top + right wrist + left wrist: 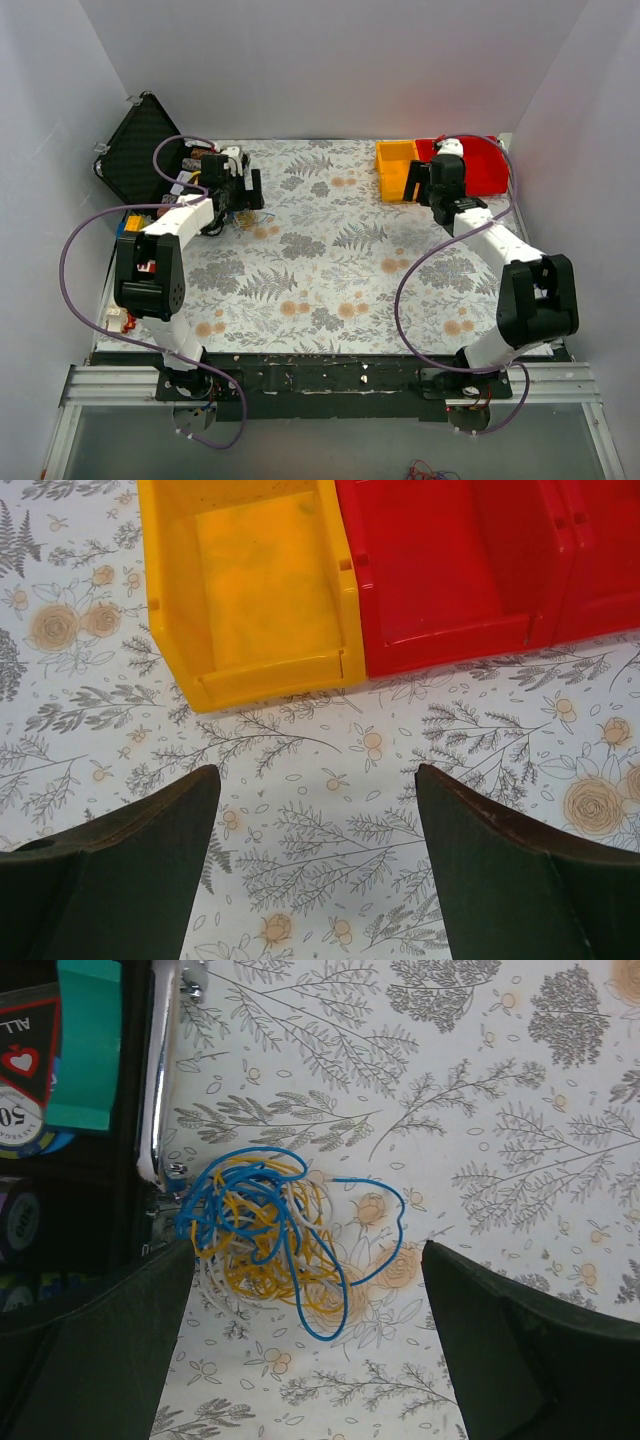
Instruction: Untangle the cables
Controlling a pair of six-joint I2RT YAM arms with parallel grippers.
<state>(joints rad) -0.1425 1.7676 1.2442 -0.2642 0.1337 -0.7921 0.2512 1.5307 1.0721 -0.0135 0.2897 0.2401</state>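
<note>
The cables (262, 1228) lie in one tangled ball of thin blue, yellow and white wires on the floral tablecloth, with a blue loop trailing to the right. The ball sits next to the edge of a black case. In the top view it is a small clump (243, 217) left of centre. My left gripper (308, 1252) is open and empty, with the ball between and just ahead of its fingers; it also shows in the top view (245, 190). My right gripper (318, 772) is open and empty over bare cloth, far from the cables, at the far right in the top view (428, 182).
An open black case (138, 140) stands at the far left, holding a poker chip (20, 1100) and a green card (88, 1045); its metal rim (160, 1070) is beside the tangle. A yellow bin (250, 590) and a red bin (450, 570) sit just ahead of my right gripper.
</note>
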